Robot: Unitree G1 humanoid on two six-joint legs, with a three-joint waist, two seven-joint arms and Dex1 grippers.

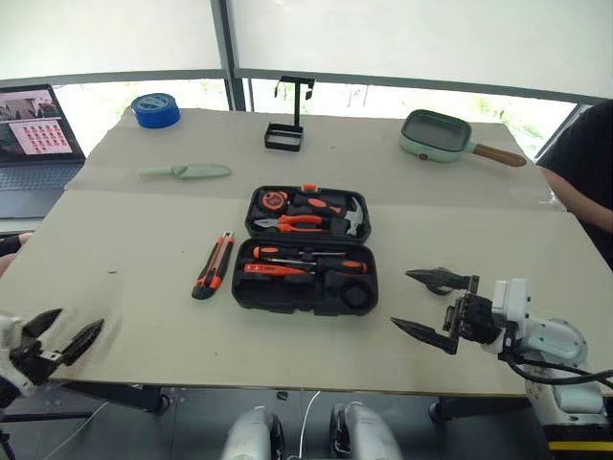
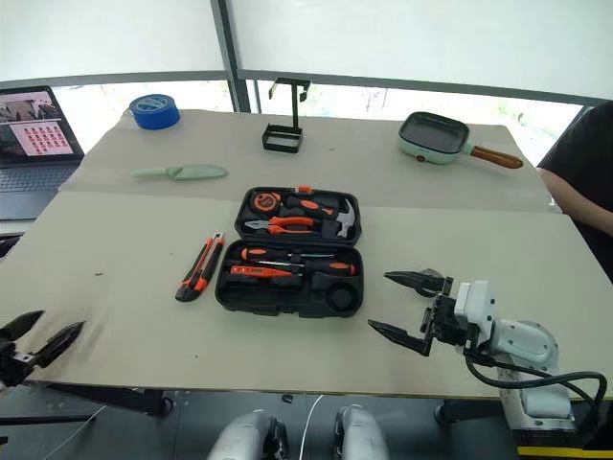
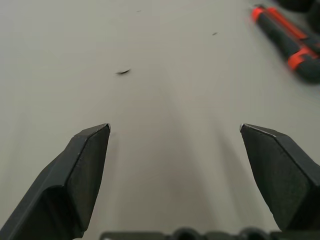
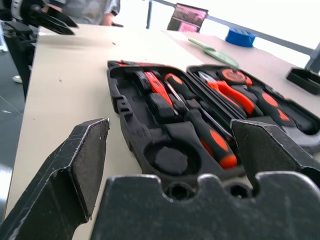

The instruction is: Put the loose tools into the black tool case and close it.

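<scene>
Pale and wide, the tabletop [image 1: 144, 316] runs beneath a band of bright windows, and at its middle we see the black tool case [image 1: 305, 251] lying open, both halves flat. Its moulded slots hold orange-and-black tools: pliers and a hammer in the far half, screwdrivers [image 1: 287, 269] in the near half, with a round recess at the near right corner. Just beside the case on the left lies the black-and-orange utility knife [image 1: 213, 265], apart from the shell and angled slightly.

Our right gripper [image 1: 424, 305] hangs to the right of the case, pointing toward it, its jaws spread wide and pinching nothing. Our left gripper [image 1: 59, 334] sits at the near left edge of the tabletop, well apart from the knife, its jaws likewise spread and empty.

Farther back we see a pale green knife [image 1: 187, 172], a blue tape roll [image 1: 155, 109], a black wire stand [image 1: 287, 125] and a green pan [image 1: 441, 136]. A laptop [image 1: 36, 139] stands at the far left.
</scene>
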